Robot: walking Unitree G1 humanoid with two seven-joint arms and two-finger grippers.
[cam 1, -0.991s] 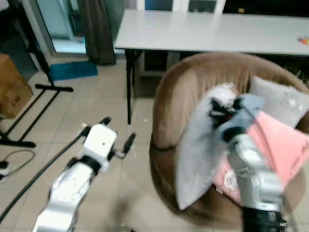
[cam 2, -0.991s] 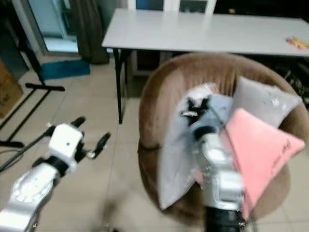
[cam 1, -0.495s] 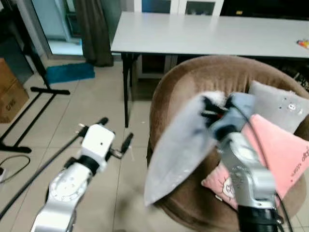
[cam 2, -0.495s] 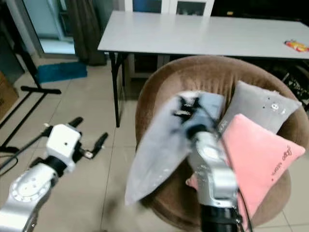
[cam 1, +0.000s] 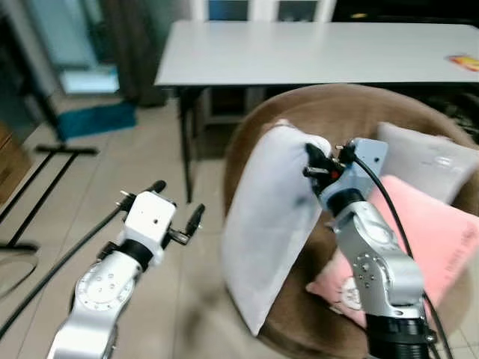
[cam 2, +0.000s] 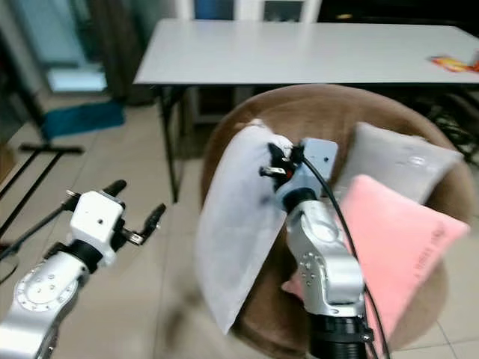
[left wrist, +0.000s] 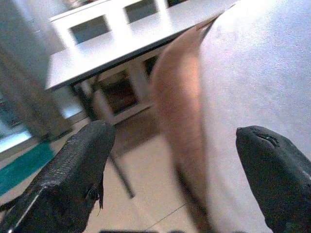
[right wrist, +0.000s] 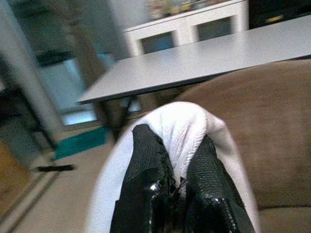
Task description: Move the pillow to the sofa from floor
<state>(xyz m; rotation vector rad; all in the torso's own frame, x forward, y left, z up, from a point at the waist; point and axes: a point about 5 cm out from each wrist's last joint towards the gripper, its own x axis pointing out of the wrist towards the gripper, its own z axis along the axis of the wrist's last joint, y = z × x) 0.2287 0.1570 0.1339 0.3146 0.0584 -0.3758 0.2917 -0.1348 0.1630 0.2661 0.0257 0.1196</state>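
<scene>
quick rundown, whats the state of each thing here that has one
white pillow: pinched at its top corner, hanging against the sofa's front edge, lower end past the seat
right pincer: shut on the white pillow
left pincer: open, holding nothing, beside the pillow
brown sofa: pillows on its seat
grey pillow: leaning on the backrest
pink pillow: propped up on the seat

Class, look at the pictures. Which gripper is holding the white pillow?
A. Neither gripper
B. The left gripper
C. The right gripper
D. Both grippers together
C: the right gripper is pinched shut on a fold of the white pillow at the brown sofa, while the left gripper is open and apart from it.
</scene>
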